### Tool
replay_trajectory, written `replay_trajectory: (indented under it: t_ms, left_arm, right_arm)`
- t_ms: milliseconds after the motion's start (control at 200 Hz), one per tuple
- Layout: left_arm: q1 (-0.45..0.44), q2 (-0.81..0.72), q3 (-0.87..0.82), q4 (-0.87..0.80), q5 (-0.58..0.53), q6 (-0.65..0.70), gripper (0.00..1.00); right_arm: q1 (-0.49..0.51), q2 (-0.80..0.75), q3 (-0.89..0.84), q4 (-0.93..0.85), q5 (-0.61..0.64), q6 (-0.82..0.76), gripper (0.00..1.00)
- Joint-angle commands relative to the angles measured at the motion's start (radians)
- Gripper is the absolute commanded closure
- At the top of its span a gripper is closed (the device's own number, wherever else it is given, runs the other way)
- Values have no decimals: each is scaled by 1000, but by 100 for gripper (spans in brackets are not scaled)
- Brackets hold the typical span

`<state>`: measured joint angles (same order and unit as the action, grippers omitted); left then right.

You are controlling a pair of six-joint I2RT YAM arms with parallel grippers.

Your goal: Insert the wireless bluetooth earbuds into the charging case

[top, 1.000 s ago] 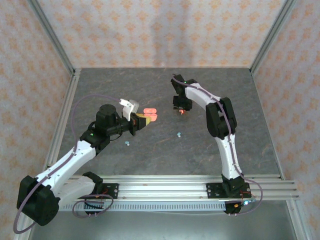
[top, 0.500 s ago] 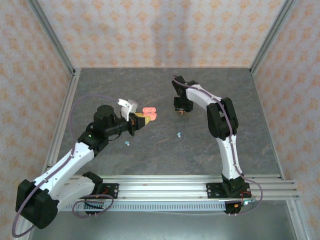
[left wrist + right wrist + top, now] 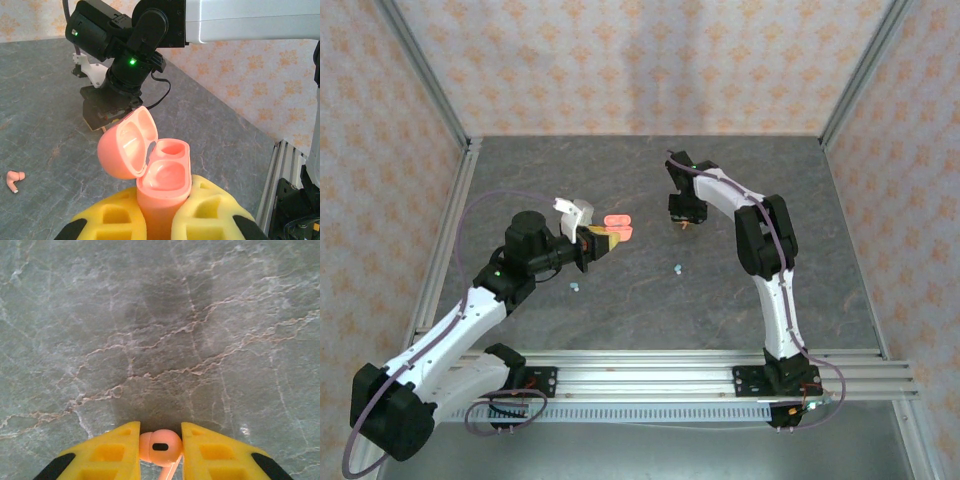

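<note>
Holding the salmon charging case [image 3: 165, 172] upright, the left tool [image 3: 161, 212] is clamped on the case body. The lid [image 3: 127, 150] is flipped open to the left and both wells look empty. The right tool [image 3: 160, 450] is nearly closed and pinches one salmon earbud [image 3: 159, 445] by its round head, with the stem running down out of frame and bare bench [image 3: 150, 315] below it. From the top camera the right tool [image 3: 682, 216] sits near the case [image 3: 618, 226] but clearly apart from it, so this reads as picking the bud up off the bench, with nothing inserted yet. A second salmon earbud [image 3: 15, 181] lies loose on the bench left of the case, and two light blue earbuds [image 3: 678, 268] [image 3: 575, 285] lie nearer the arm bases. The grip on the bud is tiny and on a rounded surface, so it could twist or pop out during the move or on contact with the well rim. The stem angle can't be judged against the well, and a mismatch would jam it or leave it perched on the edge. Each well probably takes one specific bud, so the wrong well is possible. Coming in from the lid side could knock the lid shut, and pressing hard could tip the case in the left tool.
</note>
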<state>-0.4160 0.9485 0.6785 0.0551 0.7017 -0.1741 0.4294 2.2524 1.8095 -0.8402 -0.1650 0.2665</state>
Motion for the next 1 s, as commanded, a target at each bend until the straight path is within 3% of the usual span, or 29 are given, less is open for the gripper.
replay_trajectory:
  t_ms: [0, 610, 991]
  left_arm:
    - [9, -19, 13, 5, 4, 8, 100]
    - [9, -46, -13, 9, -8, -23, 100]
    - [-3, -64, 2, 31, -4, -58, 100]
  right_arm:
    - [15, -56, -25, -28, -32, -18, 77]
    - [98, -312, -253, 98, 34, -14, 79]
    - [218, -615, -345, 174, 220, -75, 80]
